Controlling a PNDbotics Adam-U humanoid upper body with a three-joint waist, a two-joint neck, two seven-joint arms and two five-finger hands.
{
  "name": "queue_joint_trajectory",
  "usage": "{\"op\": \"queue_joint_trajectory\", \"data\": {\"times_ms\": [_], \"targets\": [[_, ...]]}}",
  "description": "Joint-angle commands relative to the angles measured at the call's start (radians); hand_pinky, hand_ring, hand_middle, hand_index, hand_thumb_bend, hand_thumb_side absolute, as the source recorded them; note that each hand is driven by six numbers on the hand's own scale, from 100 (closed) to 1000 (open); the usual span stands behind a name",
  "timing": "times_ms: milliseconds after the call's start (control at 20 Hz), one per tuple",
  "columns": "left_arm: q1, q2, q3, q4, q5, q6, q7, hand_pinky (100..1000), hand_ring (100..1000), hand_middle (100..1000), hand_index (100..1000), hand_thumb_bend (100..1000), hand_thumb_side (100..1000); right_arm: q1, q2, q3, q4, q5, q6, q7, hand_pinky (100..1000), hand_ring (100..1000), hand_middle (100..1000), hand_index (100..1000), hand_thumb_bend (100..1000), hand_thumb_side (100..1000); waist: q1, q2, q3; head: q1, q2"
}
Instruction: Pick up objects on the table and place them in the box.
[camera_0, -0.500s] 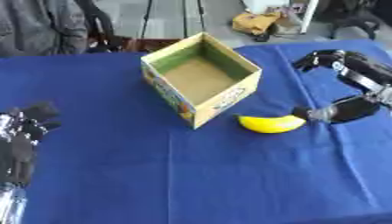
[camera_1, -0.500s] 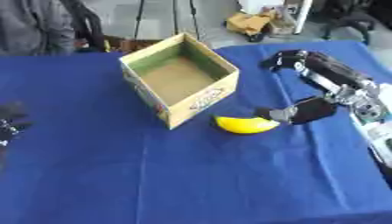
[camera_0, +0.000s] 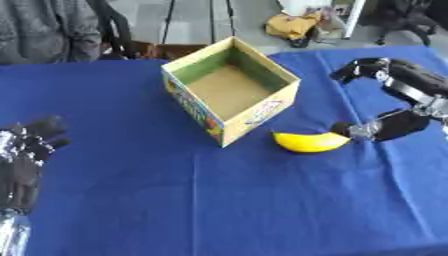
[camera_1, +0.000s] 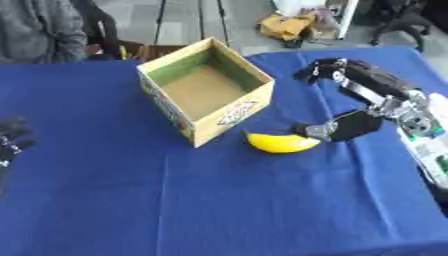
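A yellow banana (camera_0: 308, 142) lies on the blue table just right of an open cardboard box (camera_0: 229, 89), whose inside looks empty. My right hand (camera_1: 367, 95) hovers to the right of the banana, fingers spread wide: the thumb tip (camera_1: 308, 130) is above the banana's right end, and the other fingers (camera_1: 319, 67) arch above and behind it without closing round it. My left hand (camera_0: 24, 160) hovers at the left edge, fingers relaxed and pointing right, far from both.
The blue cloth (camera_0: 219, 200) covers the whole table in front of the box. Beyond the far edge are a seated person (camera_0: 44, 27), a tripod's legs and a yellow bag (camera_0: 293, 25) on the floor.
None apart from a slight shift of the view; the right hand stays by the banana's right end.
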Motion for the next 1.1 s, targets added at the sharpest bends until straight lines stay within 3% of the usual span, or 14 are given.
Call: {"op": "queue_joint_trajectory", "data": {"times_ms": [50,500,1100], "targets": [[-0.010,0.018,0.002,-0.012,-0.002,-0.001,-0.001,761,783,755,672,438,1000,-0.021,-0.016,0.007,0.014,-0.008,-0.005,0.012,796,726,739,857,510,600,-0.002,-0.013,0.000,-0.007,0.002],[-0.010,0.017,-0.001,-0.011,0.000,-0.001,-0.005,760,783,755,672,437,1000,-0.067,0.008,0.074,0.156,0.013,-0.019,0.094,786,703,707,821,501,580,0.004,-0.018,0.001,-0.014,0.003],[-0.011,0.016,-0.005,-0.009,0.000,-0.001,-0.009,760,783,755,672,437,1000,-0.126,0.059,0.135,0.307,0.134,-0.081,0.148,778,725,718,823,516,585,0.010,-0.018,0.005,-0.021,0.005]]}}
